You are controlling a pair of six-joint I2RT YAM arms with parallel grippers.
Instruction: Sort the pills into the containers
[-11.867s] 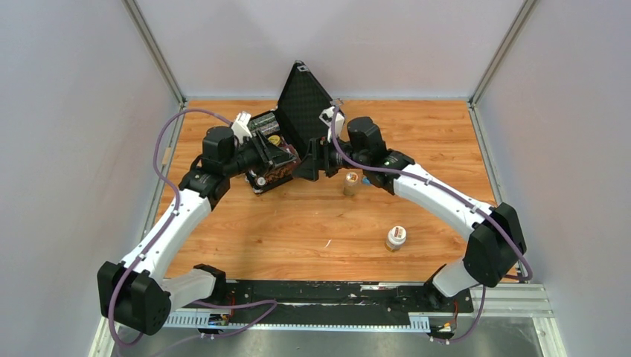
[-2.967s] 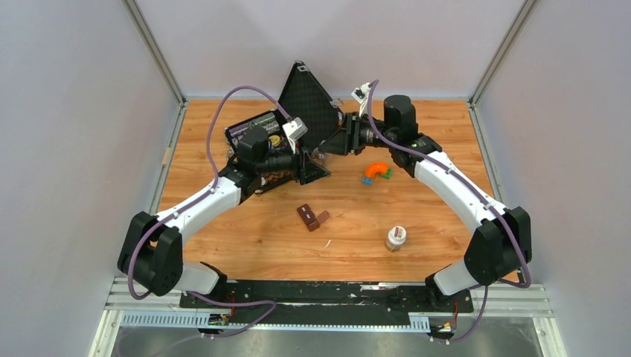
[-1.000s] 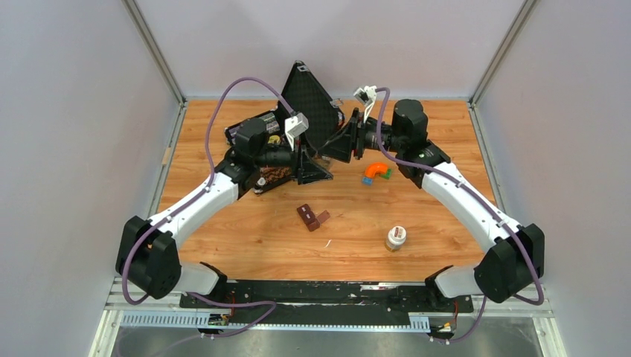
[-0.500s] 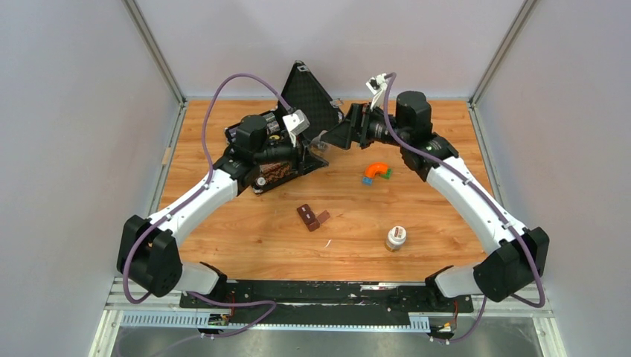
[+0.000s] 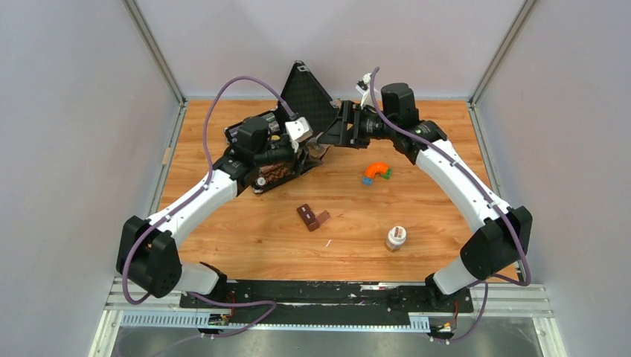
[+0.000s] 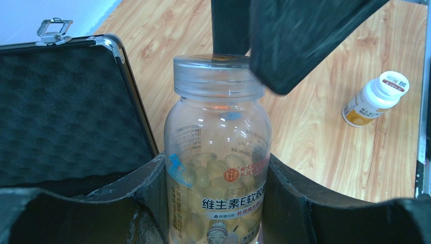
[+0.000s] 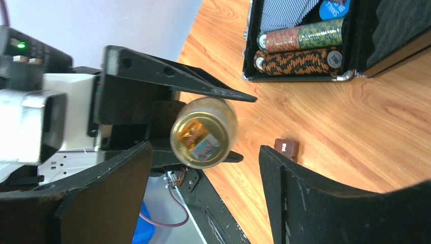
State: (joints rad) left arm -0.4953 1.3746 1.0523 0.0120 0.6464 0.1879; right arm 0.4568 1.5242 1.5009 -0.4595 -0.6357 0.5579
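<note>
Barely begun, with nothing sorted yet. Pinching the clear softgel bottle tipped well over in the left pincer, just right of the open black case, cap on and capsules inside. Spreading the right pincer around that cap, clear of it on both sides in the right wrist view. Leaving the containers on the worktop, in front of the case and apart from it; cannot tell whether any lid is open. Left to do: uncap, tip out, sort, perhaps likewise for the small white bottle, further front and right of the case. Compared with half a second back: right pincer brought closer over the cap, containers and white bottle unmoved.
</note>
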